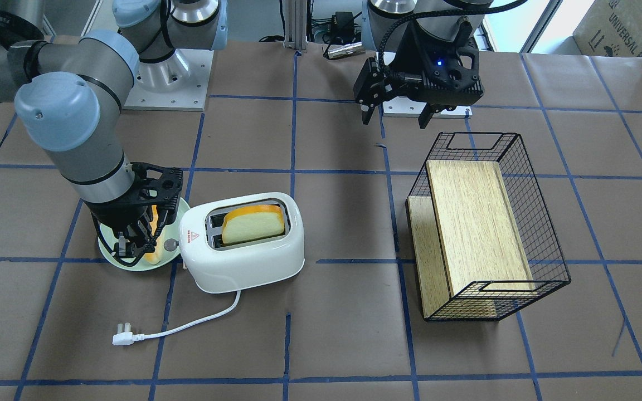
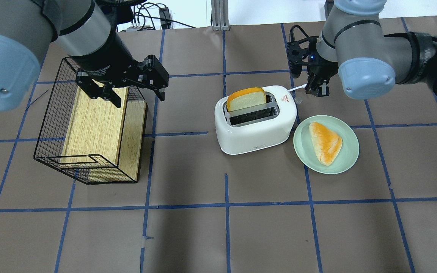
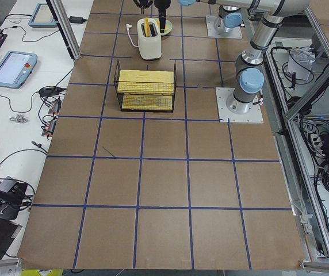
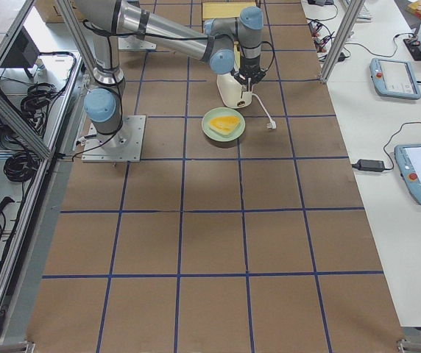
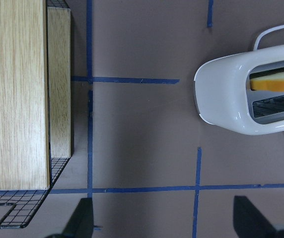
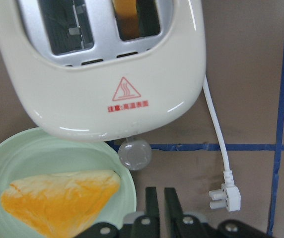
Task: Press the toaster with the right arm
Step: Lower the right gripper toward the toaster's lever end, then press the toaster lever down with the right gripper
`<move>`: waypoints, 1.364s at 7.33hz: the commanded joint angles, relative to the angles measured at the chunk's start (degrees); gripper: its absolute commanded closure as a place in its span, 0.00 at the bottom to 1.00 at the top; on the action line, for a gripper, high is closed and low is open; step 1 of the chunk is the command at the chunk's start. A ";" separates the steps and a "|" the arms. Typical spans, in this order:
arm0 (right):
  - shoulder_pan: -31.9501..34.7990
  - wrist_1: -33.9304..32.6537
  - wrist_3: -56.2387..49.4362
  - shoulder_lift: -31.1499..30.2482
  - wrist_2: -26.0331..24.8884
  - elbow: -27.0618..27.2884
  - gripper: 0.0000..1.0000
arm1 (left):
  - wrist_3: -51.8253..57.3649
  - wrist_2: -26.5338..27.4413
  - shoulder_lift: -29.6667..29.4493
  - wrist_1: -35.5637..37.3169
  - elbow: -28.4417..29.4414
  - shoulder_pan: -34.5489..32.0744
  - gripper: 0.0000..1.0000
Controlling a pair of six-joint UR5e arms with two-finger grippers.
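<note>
Right wrist-mounted view: we see our right gripper [image 6: 160, 191] with jaws narrow, almost touching, holding nothing. The toaster [image 6: 107, 89] stands on the counter [image 6: 251, 74] directly ahead of them, its grey knob [image 6: 134, 153] nearest. Our left gripper [image 2: 140, 100] hangs with jaws wide, well apart from the toaster.

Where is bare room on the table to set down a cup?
Bare: the strip between basket and toaster, and the wide stretch on the robot's side of them. Crowded: the toaster's knob end, with plate, cord and right gripper.
</note>
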 commanded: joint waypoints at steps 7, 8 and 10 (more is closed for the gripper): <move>2.57 -3.18 1.62 3.88 0.09 1.67 0.81 | 0.00 0.00 0.00 0.00 0.00 0.00 0.00; 2.40 -3.26 1.62 3.97 0.09 1.84 0.81 | 0.00 0.00 0.00 0.00 0.00 0.00 0.00; 2.48 -3.18 1.62 4.67 0.09 1.93 0.81 | 0.00 0.00 0.00 0.00 0.09 0.00 0.00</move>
